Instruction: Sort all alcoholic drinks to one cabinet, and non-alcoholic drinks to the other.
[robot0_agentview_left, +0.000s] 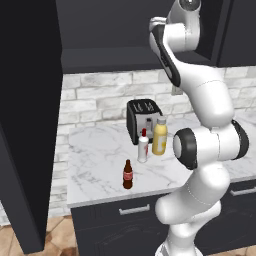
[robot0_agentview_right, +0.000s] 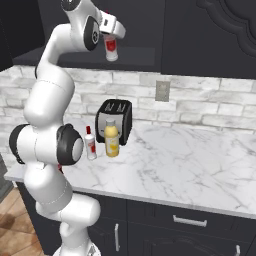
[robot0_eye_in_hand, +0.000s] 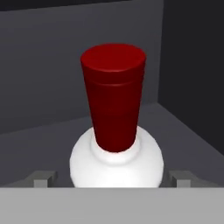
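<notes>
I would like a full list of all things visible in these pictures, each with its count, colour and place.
white bottle: one, white with red cap and label, standing on the shelf of the open upper cabinet, between the tool's fingers
second white bottle: one, white with red cap, on the counter before the toaster
juice bottle: one, yellow with pale grey cap, on the counter beside the second white bottle
brown bottle: one, dark brown with red label, near the counter's front edge
toaster: one, black and silver, at the wall
wall socket: one, grey, on the brick wall
drawers: dark, silver handles, under the counter
tool: one, open around the white bottle's top
arm: one, white with dark joints
</notes>
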